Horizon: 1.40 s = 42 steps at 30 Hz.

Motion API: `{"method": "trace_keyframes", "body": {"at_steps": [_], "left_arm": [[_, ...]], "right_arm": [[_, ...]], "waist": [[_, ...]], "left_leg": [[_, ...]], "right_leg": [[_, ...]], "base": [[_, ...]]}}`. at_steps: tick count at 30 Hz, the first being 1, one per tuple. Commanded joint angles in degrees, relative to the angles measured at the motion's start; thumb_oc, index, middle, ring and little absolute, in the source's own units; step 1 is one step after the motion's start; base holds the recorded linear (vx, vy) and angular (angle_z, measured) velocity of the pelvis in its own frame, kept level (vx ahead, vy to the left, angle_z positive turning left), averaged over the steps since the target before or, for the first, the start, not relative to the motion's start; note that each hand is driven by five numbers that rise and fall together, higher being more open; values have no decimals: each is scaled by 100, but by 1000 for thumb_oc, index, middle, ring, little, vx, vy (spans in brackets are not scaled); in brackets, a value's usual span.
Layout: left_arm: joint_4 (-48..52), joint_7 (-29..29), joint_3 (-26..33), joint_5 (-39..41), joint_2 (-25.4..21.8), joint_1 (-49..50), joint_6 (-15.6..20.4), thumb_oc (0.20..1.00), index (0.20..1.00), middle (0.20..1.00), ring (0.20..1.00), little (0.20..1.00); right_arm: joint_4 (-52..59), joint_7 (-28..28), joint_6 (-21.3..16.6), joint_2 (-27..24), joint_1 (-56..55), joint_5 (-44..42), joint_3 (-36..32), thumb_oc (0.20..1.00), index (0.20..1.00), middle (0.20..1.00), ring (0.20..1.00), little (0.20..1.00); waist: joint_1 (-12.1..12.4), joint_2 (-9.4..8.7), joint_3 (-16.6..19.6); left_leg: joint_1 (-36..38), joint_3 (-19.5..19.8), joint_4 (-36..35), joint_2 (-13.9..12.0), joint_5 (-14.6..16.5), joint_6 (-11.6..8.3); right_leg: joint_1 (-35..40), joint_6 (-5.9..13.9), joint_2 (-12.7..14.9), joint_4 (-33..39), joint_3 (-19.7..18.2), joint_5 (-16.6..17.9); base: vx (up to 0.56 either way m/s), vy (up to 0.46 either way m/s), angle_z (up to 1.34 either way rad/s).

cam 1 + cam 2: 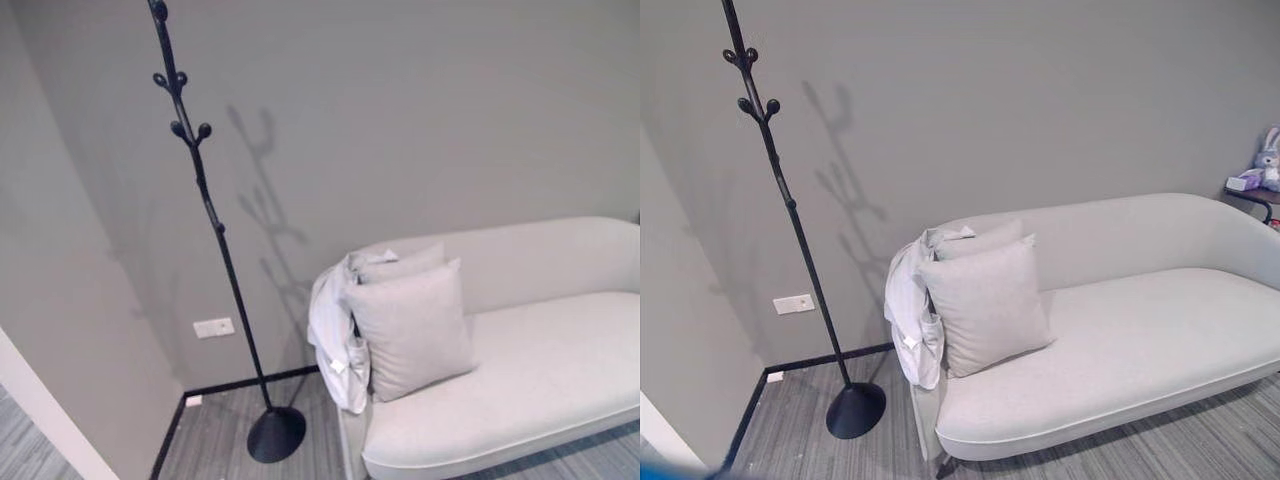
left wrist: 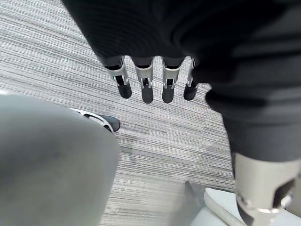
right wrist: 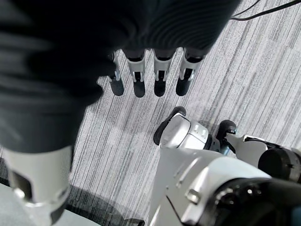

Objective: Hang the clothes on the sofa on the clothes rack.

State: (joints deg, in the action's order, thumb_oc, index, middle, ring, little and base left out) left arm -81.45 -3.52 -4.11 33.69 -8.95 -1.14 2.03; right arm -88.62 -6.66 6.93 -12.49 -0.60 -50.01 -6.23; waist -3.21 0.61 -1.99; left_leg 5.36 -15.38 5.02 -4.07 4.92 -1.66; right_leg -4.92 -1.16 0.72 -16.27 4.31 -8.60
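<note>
A white garment (image 1: 331, 333) hangs draped over the left armrest of a pale grey sofa (image 1: 1120, 370), partly behind two grey cushions (image 1: 985, 305). To the sofa's left stands a tall black clothes rack (image 1: 205, 200) with knobbed hooks near its top and a round base (image 1: 275, 434) on the floor. My left hand (image 2: 146, 82) hangs over the striped carpet with straight fingers, holding nothing. My right hand (image 3: 149, 77) also hangs over the carpet, fingers straight and empty.
A grey wall runs behind the rack and sofa, with a white socket plate (image 1: 213, 327) low down. A wall corner juts in at the left (image 1: 40, 400). A small side table with a toy rabbit (image 1: 1267, 160) stands at the sofa's far right.
</note>
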Motion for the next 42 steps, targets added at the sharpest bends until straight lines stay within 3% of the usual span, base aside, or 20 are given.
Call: {"method": "trace_keyframes", "body": {"at_steps": [1,7,8,12,15,20,23,25,28,31,34,36,37,40,41,42], "left_arm": [[8,117,237,487,210,-312,143,1000,1000,1000,1000,1000],[123,104,237,596,241,-368,201,1000,1000,1000,1000,1000],[186,130,185,721,286,-408,260,1000,1000,1000,1000,1000],[231,179,220,961,333,-465,308,1000,1000,1000,1000,1000],[225,225,319,1235,447,-467,369,1000,1000,1000,1000,1000],[230,273,252,1278,590,-480,406,1000,1000,1000,1000,1000],[152,202,279,1133,587,-397,383,1000,1000,1000,1000,1000],[63,177,317,1033,541,-371,373,1000,1000,1000,1000,1000],[143,215,187,685,408,-424,445,1000,1000,1000,1000,1000],[173,300,51,507,360,-514,483,1000,1000,1000,1000,1000],[294,369,-51,467,359,-557,532,1000,1000,1000,1000,1000],[442,484,-143,419,381,-591,579,1000,1000,1000,1000,1000],[517,642,-151,407,349,-627,616,1000,1000,1000,1000,1000],[665,788,-128,428,354,-548,654,1000,1000,1000,1000,1000],[779,817,-110,412,364,-484,665,1000,1000,1000,1000,1000],[872,791,-92,383,364,-438,667,1000,1000,1000,1000,1000]], "right_arm": [[-407,57,-131,123,598,-102,-78,1000,1000,1000,1000,1000],[-341,48,-148,54,604,87,-43,1000,1000,1000,1000,1000],[-284,44,-174,14,618,179,18,1000,1000,1000,1000,1000],[-236,49,-170,-53,663,135,0,1000,1000,1000,1000,1000],[-207,67,-186,-130,672,148,-35,1000,1000,1000,1000,1000],[-239,62,-168,-211,579,239,-104,1000,1000,1000,1000,1000],[-284,0,-149,-201,448,399,-206,1000,1000,1000,1000,1000],[-363,-16,-128,-196,372,421,-299,1000,1000,1000,1000,1000],[-334,-43,-170,-178,357,488,-321,1000,1000,1000,1000,1000],[-241,29,-238,-175,432,557,-303,1000,1000,1000,1000,1000],[37,263,-452,-169,529,777,-184,1000,1000,1000,1000,1000],[608,706,-729,-120,590,1231,82,1000,1000,1000,1000,1000],[1206,1133,-880,-32,636,1560,321,1000,1000,1000,1000,1000],[2266,1597,-954,10,536,2311,722,1000,1000,1000,1000,1000],[3025,1783,-949,-58,364,2720,884,1000,1000,1000,1000,1000],[3922,1931,-923,-196,210,3180,1002,1000,1000,1000,1000,1000]], "waist": [[-148,-312,-307],[-125,-346,-244],[-115,-236,-264],[-134,-129,-351],[-180,-15,-371],[-197,147,-281],[-200,214,-134],[-189,158,-19],[-175,-53,125],[-154,-145,185],[-166,-116,118],[-210,-6,-33],[-258,69,-163],[-326,78,-208],[-398,97,-236],[-475,161,-301]], "left_leg": [[-696,58,1022,-200,-295,-195],[-906,130,585,-466,-531,-165],[-1045,376,-136,-760,-1152,-326],[-1134,356,-801,-1041,-1519,-471],[-1259,140,-1002,-1303,-1570,-576],[-1495,169,-1002,-1425,-1700,-770],[-1381,162,-1002,-1340,-1740,-763],[-1289,104,-1002,-1155,-1790,-713],[-1234,-50,-867,-614,-1528,-469],[-1164,-87,-849,-205,-1278,-243],[-933,-97,-911,168,-1052,-1],[-732,-113,-967,347,-898,207],[-503,-148,-1002,424,-726,303],[-362,-180,-1002,486,-578,338],[-325,-163,-1002,484,-538,323],[-283,-153,-1002,424,-503,305]], "right_leg": [[1003,239,128,1374,0,460],[942,281,250,1291,24,362],[879,291,247,1196,-77,249],[850,319,283,1059,-208,102],[948,393,385,1021,-294,-24],[1350,491,564,1172,-516,-225],[1621,617,752,1331,-612,-204],[1779,763,989,1480,-628,-73],[1661,1038,1510,1406,-742,574],[1490,1136,1821,1125,-868,1261],[1242,1053,2020,404,-950,2075],[948,883,2131,-321,-892,2514],[666,827,2257,-834,-659,2496],[364,833,2221,-1026,-537,2432],[210,805,2015,-956,-501,2178],[27,722,1735,-828,-447,1598]], "base": [[-89,-56,8],[41,24,3],[94,89,8],[112,109,10],[205,143,6],[269,149,-25],[442,235,-35],[480,256,-22],[421,269,-7],[257,225,-20],[207,229,-11],[188,306,-4],[206,303,4],[113,111,10],[158,68,12],[153,17,-5]]}}
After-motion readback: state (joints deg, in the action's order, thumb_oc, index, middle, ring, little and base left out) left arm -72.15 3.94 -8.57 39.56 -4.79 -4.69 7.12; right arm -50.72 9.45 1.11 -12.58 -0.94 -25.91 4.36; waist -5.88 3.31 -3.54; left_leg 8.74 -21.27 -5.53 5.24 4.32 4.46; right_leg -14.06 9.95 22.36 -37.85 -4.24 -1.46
